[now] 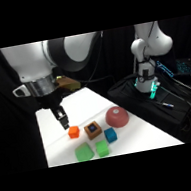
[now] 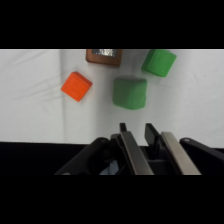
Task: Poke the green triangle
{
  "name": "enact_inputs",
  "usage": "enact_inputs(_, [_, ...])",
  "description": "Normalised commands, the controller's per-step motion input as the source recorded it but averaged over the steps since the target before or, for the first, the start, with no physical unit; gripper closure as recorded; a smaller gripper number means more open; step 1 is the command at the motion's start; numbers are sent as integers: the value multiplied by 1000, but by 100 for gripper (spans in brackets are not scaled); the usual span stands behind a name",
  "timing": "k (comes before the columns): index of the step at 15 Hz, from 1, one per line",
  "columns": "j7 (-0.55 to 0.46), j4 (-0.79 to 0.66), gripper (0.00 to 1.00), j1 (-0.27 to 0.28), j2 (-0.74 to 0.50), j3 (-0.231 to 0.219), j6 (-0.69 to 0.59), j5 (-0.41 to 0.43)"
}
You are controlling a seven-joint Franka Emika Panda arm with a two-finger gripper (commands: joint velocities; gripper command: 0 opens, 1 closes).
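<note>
The green triangle (image 1: 84,152) is a chunky light-green block with soft edges near the table's front edge. In the wrist view the green triangle (image 2: 130,92) lies just beyond the fingertips. My gripper (image 1: 62,120) hangs over the table behind the orange cube (image 1: 73,132), well apart from the triangle. Seen from the wrist, the gripper (image 2: 136,129) has its two fingers apart, holding nothing.
A smaller green cube (image 1: 102,148) sits right beside the triangle, also visible from the wrist (image 2: 159,62). A brown block (image 1: 93,129) with a blue top, a blue cube (image 1: 110,134) and a red dome (image 1: 116,116) stand nearby. The orange cube (image 2: 76,86) lies left of the triangle.
</note>
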Motion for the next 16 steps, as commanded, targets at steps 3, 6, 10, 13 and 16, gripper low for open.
enact_inputs(3, [63,237,100,9,187,39,-20,15])
enact_inputs(6, [3,154,98,-6,208,64,114,57])
enact_inputs(10, [-88,143,97,-29,280,78,207,86])
enact_inputs(13, [-152,190,98,-56,340,86,241,104])
enact_inputs(16, [-156,261,98,-83,369,84,188,112])
